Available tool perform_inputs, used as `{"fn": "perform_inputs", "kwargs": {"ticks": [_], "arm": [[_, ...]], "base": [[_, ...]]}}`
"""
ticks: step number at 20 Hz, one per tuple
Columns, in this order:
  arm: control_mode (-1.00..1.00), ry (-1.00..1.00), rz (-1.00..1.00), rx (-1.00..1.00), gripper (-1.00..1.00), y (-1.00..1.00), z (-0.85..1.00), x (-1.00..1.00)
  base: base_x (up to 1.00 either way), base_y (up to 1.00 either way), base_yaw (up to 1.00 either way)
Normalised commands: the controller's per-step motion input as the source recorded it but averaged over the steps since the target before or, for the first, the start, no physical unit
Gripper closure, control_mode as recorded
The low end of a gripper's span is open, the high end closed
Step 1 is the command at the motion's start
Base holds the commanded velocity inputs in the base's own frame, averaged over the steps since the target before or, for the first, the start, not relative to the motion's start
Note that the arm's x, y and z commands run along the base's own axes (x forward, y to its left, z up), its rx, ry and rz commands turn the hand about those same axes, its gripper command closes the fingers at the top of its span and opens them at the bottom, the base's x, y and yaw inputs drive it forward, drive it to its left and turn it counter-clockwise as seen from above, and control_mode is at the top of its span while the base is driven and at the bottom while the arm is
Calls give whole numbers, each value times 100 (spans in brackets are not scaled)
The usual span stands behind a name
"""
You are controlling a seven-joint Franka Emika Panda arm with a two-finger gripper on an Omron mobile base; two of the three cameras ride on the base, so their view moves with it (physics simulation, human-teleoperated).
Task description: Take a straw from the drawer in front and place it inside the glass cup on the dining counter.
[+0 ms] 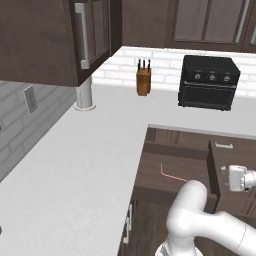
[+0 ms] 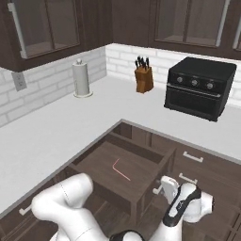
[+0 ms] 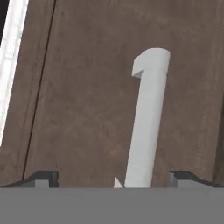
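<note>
The dark wood drawer (image 2: 123,175) stands pulled out from under the white worktop. A thin pink straw (image 2: 120,170) with a bent end lies on its floor, and it shows again as the straw (image 1: 172,174) from the other side. My gripper (image 3: 114,179) is open at the drawer's front panel. The silver bar handle (image 3: 146,118) runs between the two dark fingertips (image 3: 41,177) without being clamped. From the base cameras the gripper (image 2: 159,187) sits just outside the drawer front (image 1: 212,172). The glass cup and the dining counter are out of view.
An L-shaped white worktop (image 1: 75,165) wraps around the drawer. At the back stand a black toaster oven (image 2: 200,87), a wooden knife block (image 2: 143,77) and a paper towel roll (image 2: 81,79). Closed drawers with silver handles (image 2: 193,156) lie to the right, and dark wall cabinets hang above.
</note>
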Motion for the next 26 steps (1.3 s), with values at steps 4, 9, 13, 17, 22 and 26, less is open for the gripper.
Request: {"fn": "perform_inputs", "kwargs": {"ticks": [4,9,13,17,22,26], "arm": [[-100,3,0,-52,-100,-3,10,-39],[-100,0,0,-37,-100,1,82,-49],[-100,-4,0,-24,-100,36,100,-52],[-100,-1,0,-25,-100,77,100,-42],[-100,0,-2,-25,-100,95,86,-10],[-100,0,-1,-21,-100,85,30,0]], "base": [[0,0,0],[0,0,0],[0,0,0],[0,0,0],[0,0,0],[0,0,0]]}}
